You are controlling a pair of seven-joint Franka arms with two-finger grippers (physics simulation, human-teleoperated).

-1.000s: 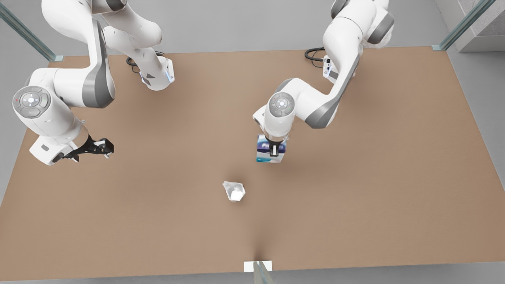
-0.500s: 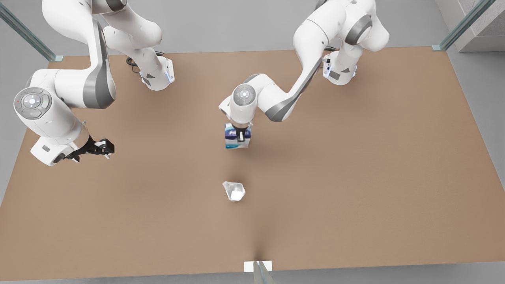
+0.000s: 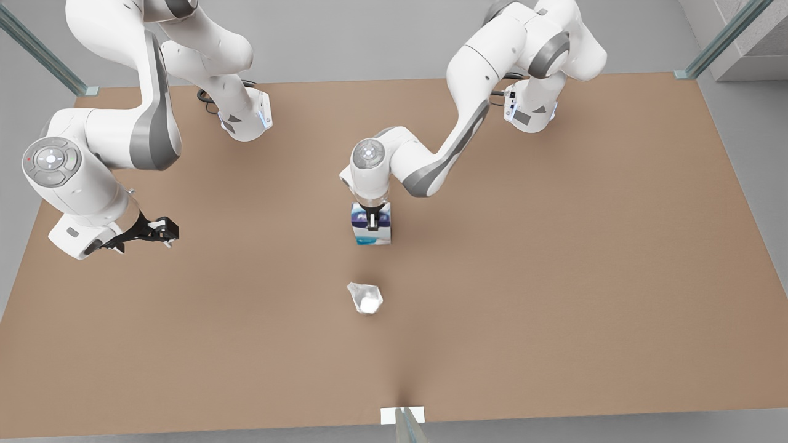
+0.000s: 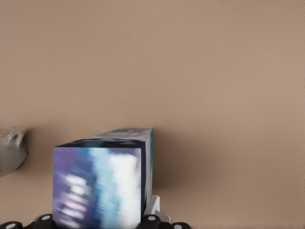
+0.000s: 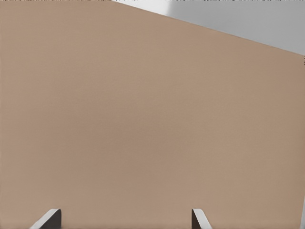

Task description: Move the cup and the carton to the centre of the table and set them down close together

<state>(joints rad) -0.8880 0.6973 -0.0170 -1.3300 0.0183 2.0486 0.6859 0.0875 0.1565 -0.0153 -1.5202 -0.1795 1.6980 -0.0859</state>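
Carton (image 3: 371,225) of white, light blue and dark blue sits near the middle of the brown surface (image 3: 554,277) in the front view, gripped from above by the left pincer (image 3: 371,221), whose dark fingers clamp it on two sides. That arm reaches in from its base at the far edge, toward the front view's right. Whether the carton's base touches the surface or hangs just above it cannot be told. The silvery-grey cup (image 3: 365,298) lies nearer the camera, close to the carton but apart from it, tipped so its pale inside shows. The right pincer (image 3: 161,232) waits well off at the front view's left, above the surface, dark fingers spread and holding nothing.

From the left wrist view, the carton (image 4: 102,183) stands close up, its printed face blurred, clamped by the left pincer (image 4: 97,222) at its base in the picture. A grey bit of the cup (image 4: 10,152) shows at the picture's edge, apart from the carton, with bare brown surface (image 4: 214,86) beyond.

From the right wrist view, the right pincer (image 5: 126,219) shows two fingertips (image 5: 47,218) set wide apart over plain brown surface (image 5: 143,105), with nothing between them.
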